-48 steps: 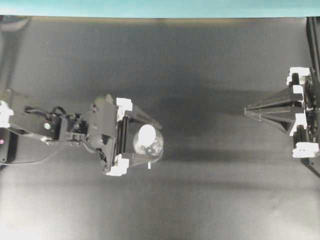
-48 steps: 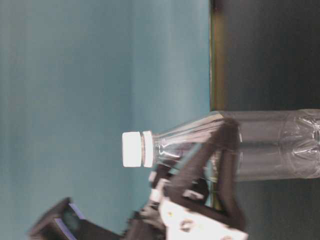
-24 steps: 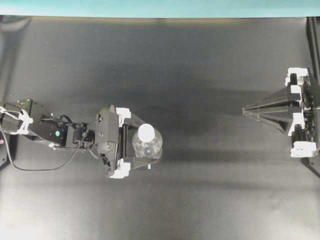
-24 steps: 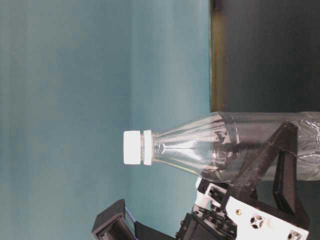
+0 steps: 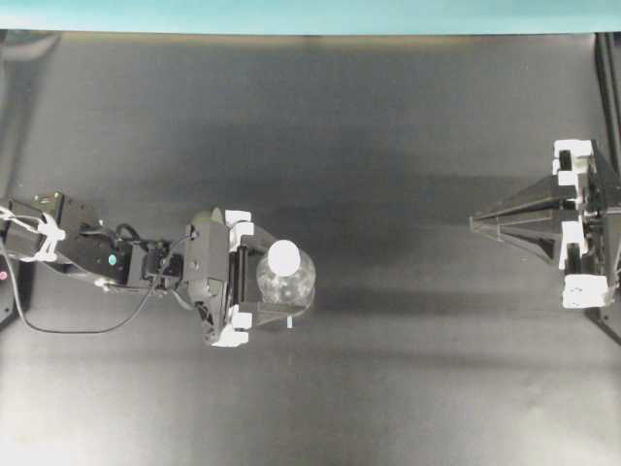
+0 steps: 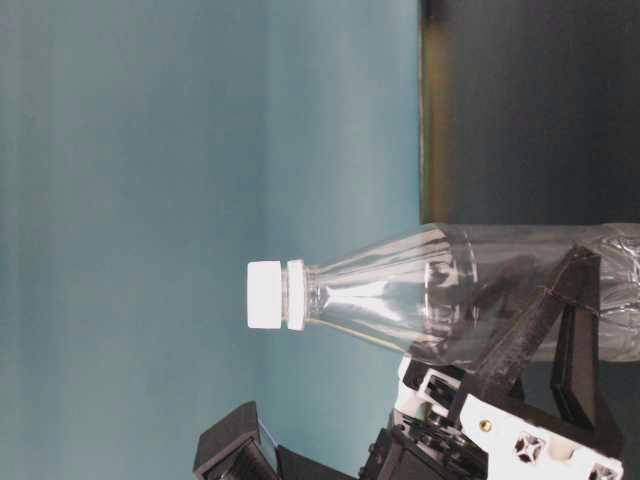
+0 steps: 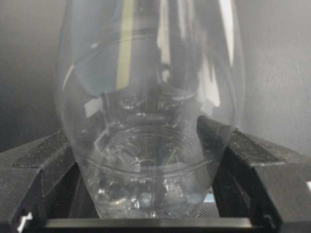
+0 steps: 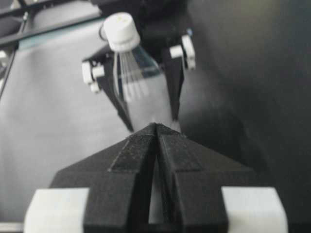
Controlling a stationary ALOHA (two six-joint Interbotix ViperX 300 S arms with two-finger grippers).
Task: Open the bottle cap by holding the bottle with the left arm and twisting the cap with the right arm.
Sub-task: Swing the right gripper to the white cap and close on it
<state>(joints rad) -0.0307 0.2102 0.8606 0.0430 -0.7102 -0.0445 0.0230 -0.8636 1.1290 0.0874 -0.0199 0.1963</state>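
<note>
Since the earlier frames, the left arm (image 5: 87,257) has come down low over the table and its gripper (image 5: 275,284) has drawn its fingers in from their widest spread, so they now sit against both sides of the bottle (image 5: 286,280). Whether they press it firmly cannot be told. The right arm (image 5: 587,225) has hardly shifted at the right edge.

From overhead, the bottle stands upright left of centre on the dark table (image 5: 388,146), its white cap (image 5: 284,257) seen end-on, with the cabled left arm reaching in from the left. The right gripper (image 5: 473,221) points toward the bottle from well apart, its fingers pinched together to a point on nothing.

At table level the picture is turned sideways: the clear bottle (image 6: 470,295) runs across the frame with the cap (image 6: 264,295) at its left end, bare and untouched, while the left gripper's fingers (image 6: 560,310) cross the lower body.

From the left wrist, the bottle's bulging base (image 7: 150,145) fills the view, a black finger (image 7: 43,165) meeting it on each side.

From the right wrist, the closed right fingertips (image 8: 155,133) aim at the bottle (image 8: 138,80), whose cap (image 8: 120,30) is in plain sight beyond.
</note>
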